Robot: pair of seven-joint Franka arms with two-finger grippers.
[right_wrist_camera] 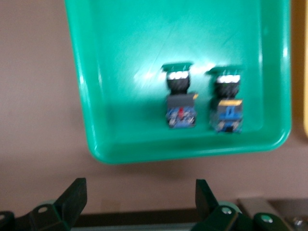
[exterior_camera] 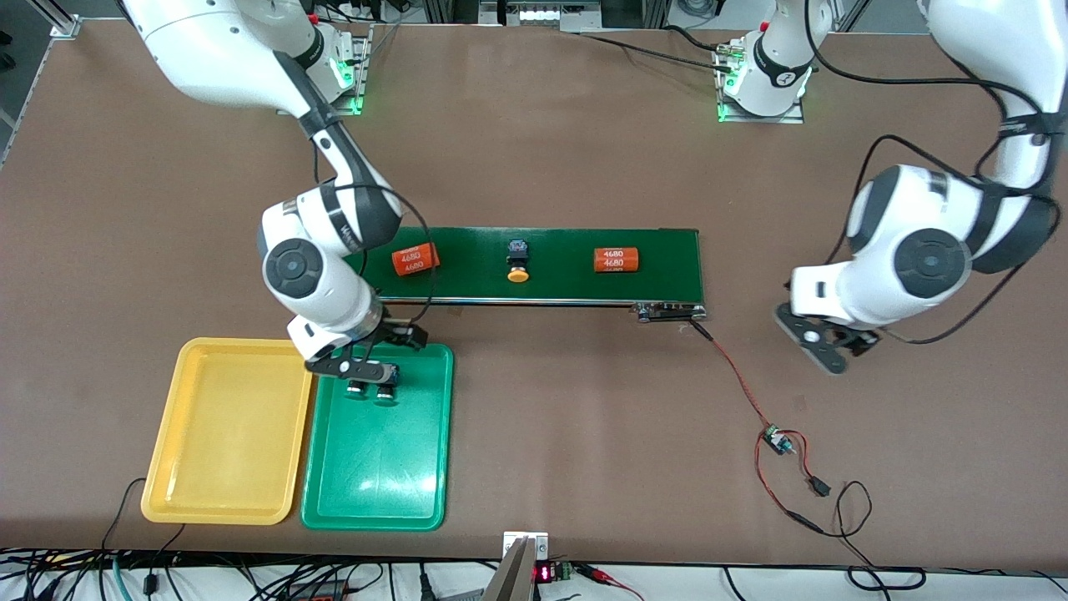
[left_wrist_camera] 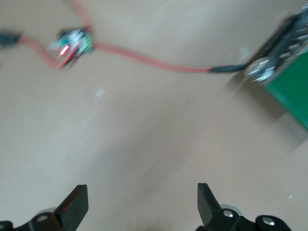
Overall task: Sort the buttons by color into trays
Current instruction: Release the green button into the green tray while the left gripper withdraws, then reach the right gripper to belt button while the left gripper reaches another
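While your right gripper [exterior_camera: 367, 367] hovers spread over the green tray [exterior_camera: 375, 484], you have two green buttons [right_wrist_camera: 202, 103] inside, one yellow button [exterior_camera: 518, 260] on the belt [exterior_camera: 667, 267]; left gripper [left_wrist_camera: 142, 204] spread, moving.

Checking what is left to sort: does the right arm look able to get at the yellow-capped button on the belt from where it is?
Probably yes. The right gripper is open over the green tray, and the yellow-capped button lies uncovered on the conveyor belt between two orange cylinders.
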